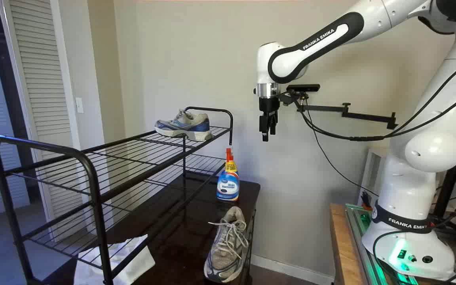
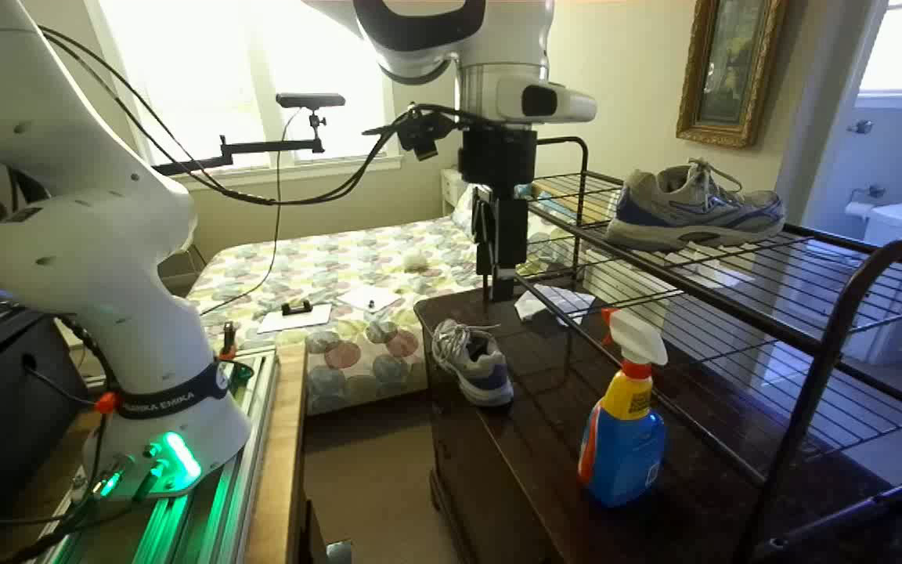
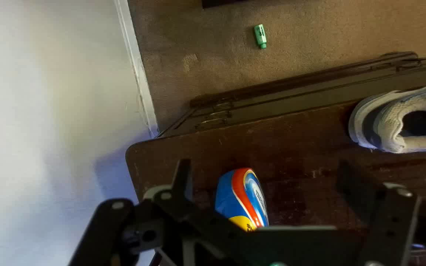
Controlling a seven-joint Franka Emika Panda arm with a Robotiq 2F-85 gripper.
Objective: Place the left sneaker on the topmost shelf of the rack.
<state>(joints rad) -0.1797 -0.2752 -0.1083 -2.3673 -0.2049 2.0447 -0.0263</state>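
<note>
One grey and off-white sneaker [image 1: 184,126] rests on the topmost shelf [image 1: 141,156] of the black wire rack [image 1: 97,213]; it also shows in an exterior view [image 2: 694,210]. A matching sneaker [image 1: 228,247] stands upright on the dark dresser top below, in front of the rack; its heel end shows at the wrist view's right edge [image 3: 388,127]. I cannot tell for certain which one is the left sneaker. My gripper [image 1: 268,132] points down in the air, apart from both shoes. In the wrist view the gripper [image 3: 264,166] has its fingers wide apart with nothing between them.
A blue spray bottle [image 1: 228,186] stands on the dresser [image 3: 290,144] below my gripper, beside the rack; its nozzle rises near the shelf edge. A white cloth or paper [image 1: 117,263] lies under the rack. A wall [image 3: 50,111] runs along one dresser end.
</note>
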